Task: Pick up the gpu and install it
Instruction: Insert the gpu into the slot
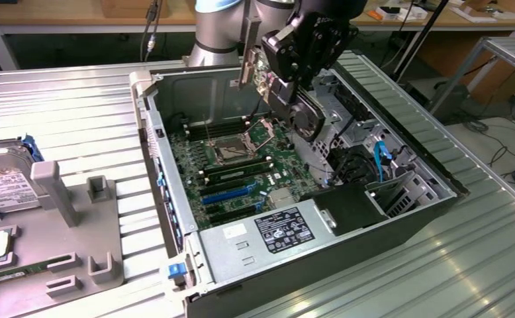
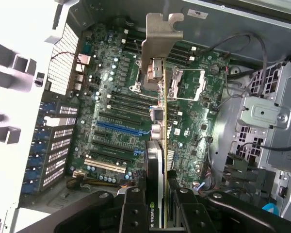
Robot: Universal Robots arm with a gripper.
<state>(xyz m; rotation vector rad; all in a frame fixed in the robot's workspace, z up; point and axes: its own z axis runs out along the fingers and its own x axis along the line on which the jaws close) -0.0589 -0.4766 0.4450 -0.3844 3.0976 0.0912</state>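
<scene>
Gripper: the gripper (image 1: 280, 83) is clenched on the gpu (image 1: 304, 114), one finger on each face of the card; the wrist view shows the black fingers (image 2: 131, 211) pressed against both sides of it
Gpu location: carried over the open computer case (image 1: 416, 218), above the motherboard (image 1: 239, 165) near the CPU socket (image 1: 231, 151); it looks clear of the board
Gpu attitude: on edge and tilted, with the fan shroud facing the exterior view's camera
Bracket: the silver bracket (image 2: 160, 43) sits at the end of the card farthest from the fingers, toward the rear wall of the case
Expansion slots: the blue slot (image 1: 231, 192) and the black slots beside it are unoccupied; in the wrist view the card edge runs just beside the end of the blue slot (image 2: 121, 127)
Case: lying on its side with the side panel off, on a ribbed metal table (image 1: 63, 106)
Fixture: a grey tray (image 1: 72, 232) on the exterior view's left carries a hard drive (image 1: 1, 185) and a RAM stick (image 1: 19, 271), well apart from the gripper
</scene>
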